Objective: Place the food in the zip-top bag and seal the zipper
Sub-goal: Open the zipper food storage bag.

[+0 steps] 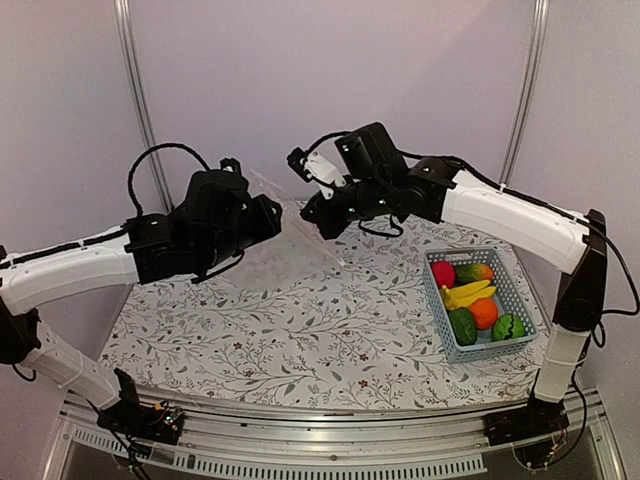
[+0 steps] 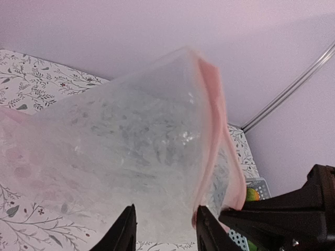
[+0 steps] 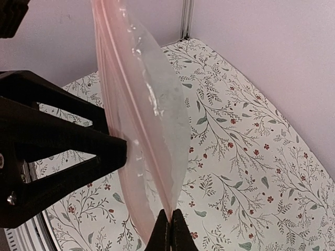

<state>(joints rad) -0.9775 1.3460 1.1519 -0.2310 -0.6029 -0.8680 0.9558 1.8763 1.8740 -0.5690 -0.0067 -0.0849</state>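
A floral worktop (image 1: 300, 320) stood against lilac walls (image 1: 300, 80). Above its far edge, the left gripper (image 2: 165, 230) had its jaws spread around the clear bag (image 2: 131, 146); whether they gripped it was unclear. The right gripper (image 3: 170, 230) pinched the bag's pink zipper (image 3: 131, 120). Toy fruits (image 1: 470, 300) lay in a blue basket (image 1: 523, 300) by the right edge, some half hidden.

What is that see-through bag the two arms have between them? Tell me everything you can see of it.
It is a clear crinkly plastic zip-top bag, with nothing visible inside and a pale pink strip along its mouth edge. It is held up over the flower-patterned table, between the two arms, its sides bulging apart. The right arm's jaws are shut on the pink strip; the left arm's jaws stand apart, one on each side of the bag.
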